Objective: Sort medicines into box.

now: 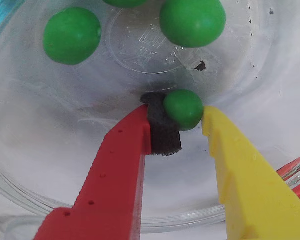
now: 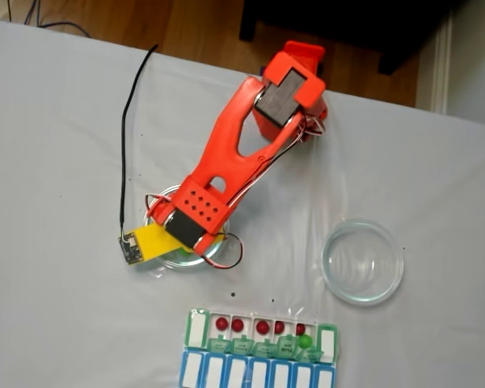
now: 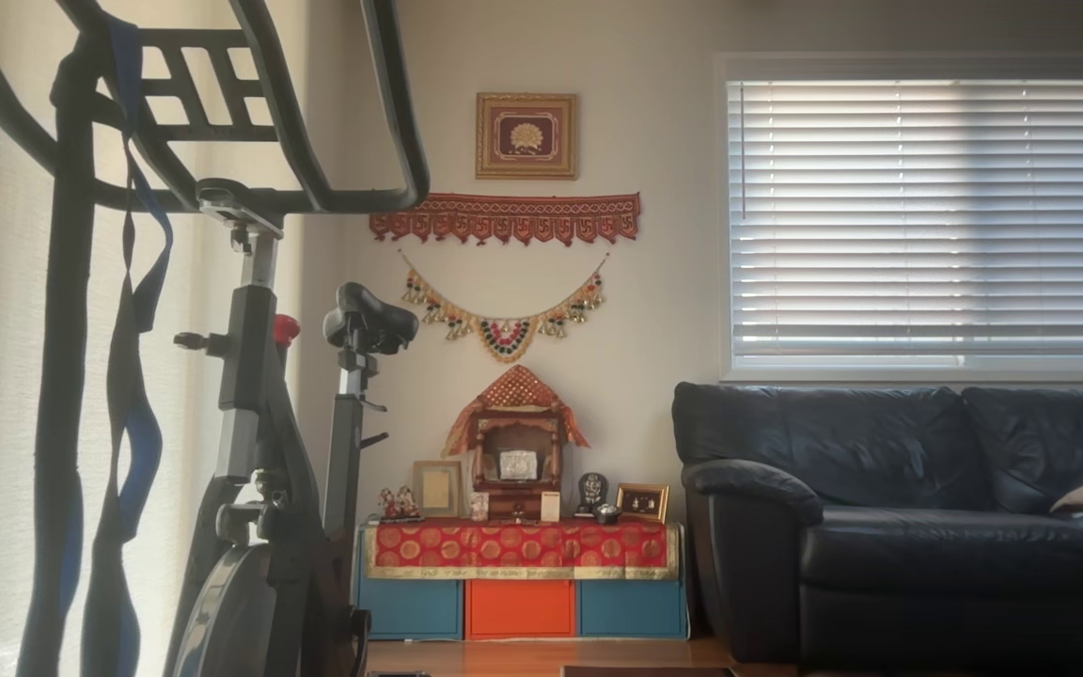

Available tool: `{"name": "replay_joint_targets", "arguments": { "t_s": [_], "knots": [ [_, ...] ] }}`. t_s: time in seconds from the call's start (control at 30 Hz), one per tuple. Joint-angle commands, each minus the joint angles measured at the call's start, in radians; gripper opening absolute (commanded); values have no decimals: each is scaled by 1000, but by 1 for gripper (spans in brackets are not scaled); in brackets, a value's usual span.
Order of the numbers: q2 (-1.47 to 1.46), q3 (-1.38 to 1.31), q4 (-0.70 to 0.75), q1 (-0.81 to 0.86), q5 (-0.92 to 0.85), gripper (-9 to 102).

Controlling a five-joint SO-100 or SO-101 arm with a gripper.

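Five red pills (image 2: pixel 261 326) already sit in the pill box (image 2: pixel 196 331) at the near edge of the white surface (image 2: pixel 56 145), one to a compartment along its upper row, and what looks like a single green pill (image 2: pixel 305 341) lies in the compartment under the rightmost red one. From the fixed view I would say the reds are finished and the greens have only begun.

The arm is bent down over the glass dish (image 2: pixel 158 204) on the left of that view, with the pincer (image 1: pixel 184 111) lowered inside it. In the wrist view the red finger (image 1: pixel 121 165), tipped with a dark foam pad (image 1: pixel 162 131), presses one side of a green pill (image 1: pixel 184 108) while the yellow finger (image 1: pixel 240 165) touches the other side, so the pincer is clamped on that pill down near the dish floor. Three more green pills (image 1: pixel 72 35) lie loose toward the top of that view, one cut off by the frame edge.

A second glass dish (image 2: pixel 392 267) on the right of the fixed view stands bare, which fits the reds being done. By my count four greens remain: the one in the grip and three in the dish. Each still has to be carried across to the box.
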Motion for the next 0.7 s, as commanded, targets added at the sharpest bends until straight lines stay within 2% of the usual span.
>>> {"name": "replay_joint_targets", "arguments": {
  "t_s": [0.0, 0.27, 0.5, 0.67],
  "knots": [
    [78, 58, -71, -17, 14, 4],
    [67, 54, -78, -17, 14, 1],
    [206, 135, -318, -8, 72, 1],
    [278, 103, -330, -6, 52, 1]
  ]
}}
